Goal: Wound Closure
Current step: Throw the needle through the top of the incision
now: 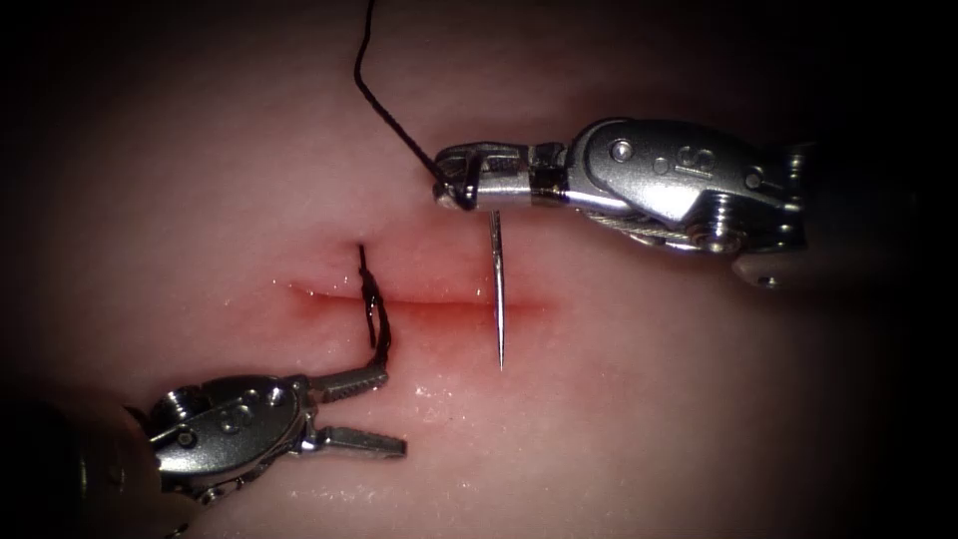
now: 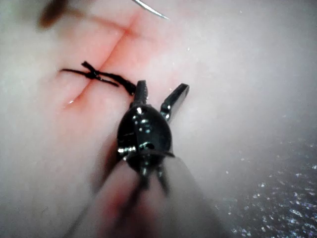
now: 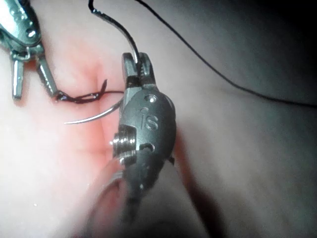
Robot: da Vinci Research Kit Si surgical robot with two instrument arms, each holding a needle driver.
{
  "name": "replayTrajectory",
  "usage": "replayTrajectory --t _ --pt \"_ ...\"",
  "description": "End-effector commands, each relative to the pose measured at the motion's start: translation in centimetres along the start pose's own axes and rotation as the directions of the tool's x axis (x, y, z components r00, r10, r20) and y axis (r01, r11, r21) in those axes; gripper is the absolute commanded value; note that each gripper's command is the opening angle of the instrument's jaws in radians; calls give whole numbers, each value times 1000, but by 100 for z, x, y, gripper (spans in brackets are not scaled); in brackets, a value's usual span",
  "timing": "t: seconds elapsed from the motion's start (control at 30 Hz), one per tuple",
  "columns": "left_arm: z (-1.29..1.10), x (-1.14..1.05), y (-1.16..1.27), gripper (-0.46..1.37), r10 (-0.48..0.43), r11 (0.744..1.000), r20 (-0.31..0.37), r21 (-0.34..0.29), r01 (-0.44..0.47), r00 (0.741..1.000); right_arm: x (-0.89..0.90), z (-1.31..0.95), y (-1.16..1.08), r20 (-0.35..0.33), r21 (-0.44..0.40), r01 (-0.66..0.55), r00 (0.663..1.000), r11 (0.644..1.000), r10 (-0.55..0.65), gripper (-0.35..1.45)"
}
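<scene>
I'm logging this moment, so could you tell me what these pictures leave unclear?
- Thread: the endoscope view's edge cuts off its far end.
- Needle: held by the right tool near its thread end; the jaws hide that end. Whether its tip touches the tissue is unclear.
- Left tool, open: whether one jaw touches the stitch is unclear.

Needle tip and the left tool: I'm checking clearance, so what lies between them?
In the endoscope view, bare tissue separates the needle tip from the open left tool.

Light pools on the middle of the tissue (image 1: pixel 249 180) in the endoscope view, fading to black at the left and right edges. Wet glints dot the surface. Both wrist views blur near their shafts.
</scene>
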State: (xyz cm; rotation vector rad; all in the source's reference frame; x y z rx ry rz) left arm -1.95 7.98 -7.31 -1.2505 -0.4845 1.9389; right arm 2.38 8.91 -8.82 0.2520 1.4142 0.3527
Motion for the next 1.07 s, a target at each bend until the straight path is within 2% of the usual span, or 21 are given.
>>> replayTrajectory --t 0.03,0.63,1.07 --pt "0 -1 0 44 3 1000 4 4 -3 1000 2 -1 1 -5 -9 11 1000 1000 -11 -35" --pt "6 -16 -5 47 28 1000 7 15 -28 1000 11 3 7 -18 -21 91 996 996 -91 -35" --pt "6 -19 -6 47 27 1000 6 14 -27 1000 12 5 5 -18 -22 119 993 993 -120 -35"
